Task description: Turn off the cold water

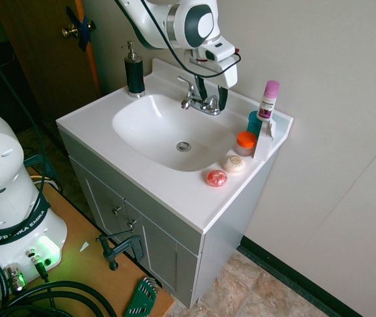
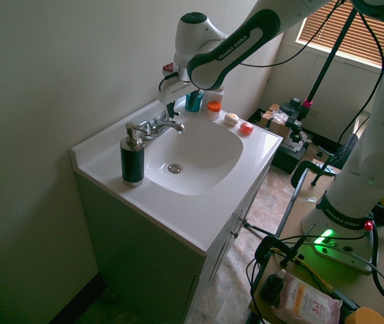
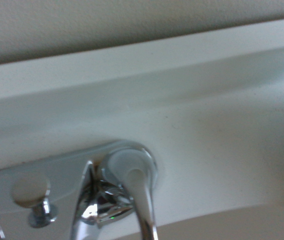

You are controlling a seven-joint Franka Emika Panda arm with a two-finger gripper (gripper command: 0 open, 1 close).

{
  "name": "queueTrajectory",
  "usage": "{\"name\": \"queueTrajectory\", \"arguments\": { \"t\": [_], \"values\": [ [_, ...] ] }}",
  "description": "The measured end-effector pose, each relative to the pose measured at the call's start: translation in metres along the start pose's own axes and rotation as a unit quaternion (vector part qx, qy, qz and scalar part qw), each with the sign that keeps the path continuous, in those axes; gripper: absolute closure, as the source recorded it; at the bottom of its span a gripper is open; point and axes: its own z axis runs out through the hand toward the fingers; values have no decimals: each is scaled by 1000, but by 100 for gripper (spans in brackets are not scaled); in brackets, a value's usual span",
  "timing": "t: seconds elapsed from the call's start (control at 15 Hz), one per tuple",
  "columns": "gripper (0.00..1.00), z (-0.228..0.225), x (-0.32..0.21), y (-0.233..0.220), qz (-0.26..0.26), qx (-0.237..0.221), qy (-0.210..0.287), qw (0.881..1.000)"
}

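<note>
Jaws parked at the bathroom faucet

So the jaws are spread apart, right over the faucet's right-hand lever; spout is just beside them, soap dispenser farther off past the other lever.

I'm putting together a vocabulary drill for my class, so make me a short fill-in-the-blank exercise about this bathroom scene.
1. The cap on the small jar beside the sink basin is ____.
2. The cap of the upright spray can is ____.
3. The pump bottle stands on the ____ countertop.
4. The faucet spout is made of shiny ____-colored material.

Missing words: orange; pink; white; silver
</note>
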Motion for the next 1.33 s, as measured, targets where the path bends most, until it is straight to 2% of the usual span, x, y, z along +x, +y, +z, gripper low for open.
{"name": "queueTrajectory", "arguments": {
  "t": [0.47,0.73,1.0,1.13,1.33],
  "values": [
    [0,22,31,21,26,-7,13,1000],
    [0,22,50,2,27,1,25,999],
    [0,18,50,3,21,-1,22,1000],
    [0,9,42,16,14,2,13,1000],
    [0,-10,10,48,-3,4,-28,1000]
  ]
}}
